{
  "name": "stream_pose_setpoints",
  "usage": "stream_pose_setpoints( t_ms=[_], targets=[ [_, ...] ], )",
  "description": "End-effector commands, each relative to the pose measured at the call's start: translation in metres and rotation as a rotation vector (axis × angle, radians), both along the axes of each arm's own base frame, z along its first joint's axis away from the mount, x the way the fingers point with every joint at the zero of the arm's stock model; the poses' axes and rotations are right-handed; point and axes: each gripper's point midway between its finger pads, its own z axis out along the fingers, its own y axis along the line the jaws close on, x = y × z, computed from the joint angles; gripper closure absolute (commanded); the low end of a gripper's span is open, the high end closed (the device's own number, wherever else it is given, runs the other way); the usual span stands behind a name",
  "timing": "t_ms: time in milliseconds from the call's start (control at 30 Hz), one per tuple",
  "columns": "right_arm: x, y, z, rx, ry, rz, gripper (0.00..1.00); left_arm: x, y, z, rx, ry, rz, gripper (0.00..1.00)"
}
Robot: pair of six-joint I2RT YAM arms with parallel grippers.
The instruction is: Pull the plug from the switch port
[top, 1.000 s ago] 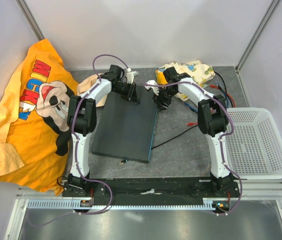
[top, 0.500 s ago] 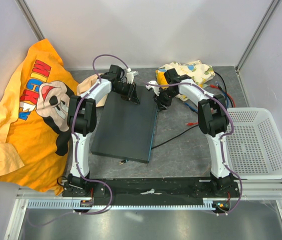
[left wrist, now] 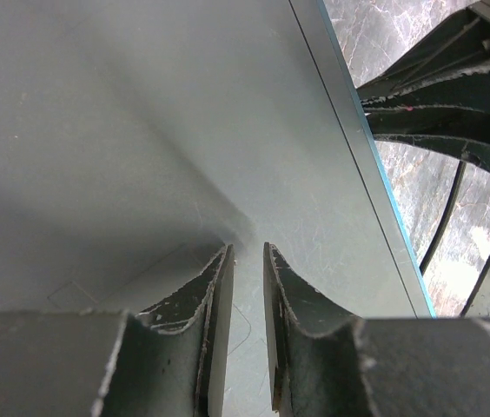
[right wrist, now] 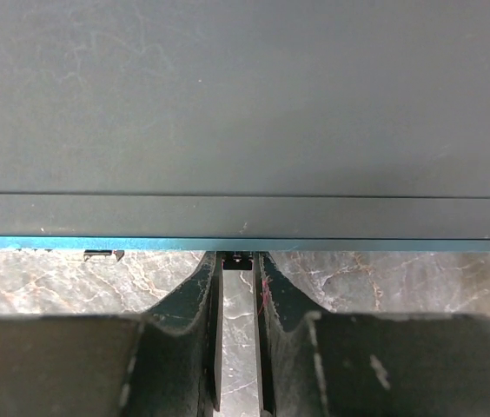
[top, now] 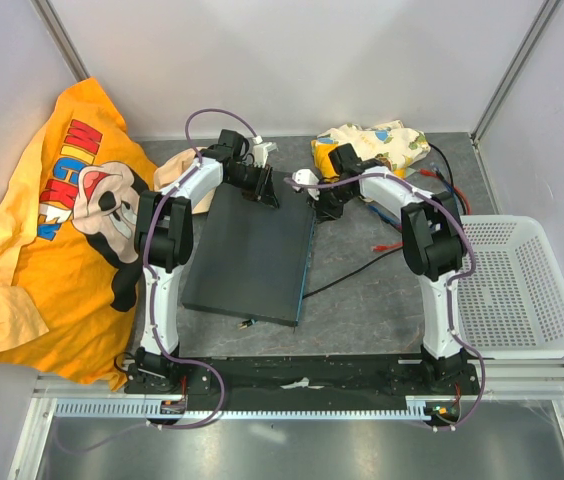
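Note:
The switch (top: 252,250) is a flat dark grey box lying mid-table, with its teal edge (top: 309,250) facing right. My left gripper (top: 265,190) rests tip-down on the switch's top (left wrist: 141,130) near its far end. Its jaws (left wrist: 247,250) are shut to a thin gap with nothing between them. My right gripper (top: 320,207) is at the far end of the teal edge (right wrist: 358,245). Its jaws (right wrist: 240,257) are closed on a small black plug (right wrist: 241,260) that sits against that edge. No cable shows between the fingers.
A white mesh basket (top: 517,290) stands at the right. An orange Mickey shirt (top: 52,230) lies at the left and a patterned cloth (top: 382,142) at the back. A black cable (top: 352,272) runs right from the switch's edge, near red cables (top: 387,245). A small loose connector (top: 247,323) lies by the switch's near edge.
My right arm's forearm and wrist have shifted slightly to the right by the teal edge. The left arm and the switch have not moved.

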Motion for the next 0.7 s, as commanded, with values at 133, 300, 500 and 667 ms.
stream_pose_setpoints(
  t_ms=[133, 300, 500, 667],
  targets=[
    [0.026, -0.02, 0.0, -0.001, -0.025, -0.129, 1.0, 0.002, 0.005, -0.016, 0.051, 0.004, 0.027, 0.71],
    [0.05, -0.022, 0.011, 0.032, -0.044, -0.189, 1.0, 0.002, 0.005, -0.017, 0.049, 0.008, 0.025, 0.71],
    [0.013, -0.03, 0.012, 0.02, -0.009, -0.146, 1.0, 0.002, 0.005, -0.018, 0.05, 0.008, 0.027, 0.71],
    [-0.015, -0.049, -0.004, -0.062, -0.018, -0.084, 1.0, 0.002, 0.005, -0.019, 0.049, 0.013, 0.027, 0.71]
  ],
)
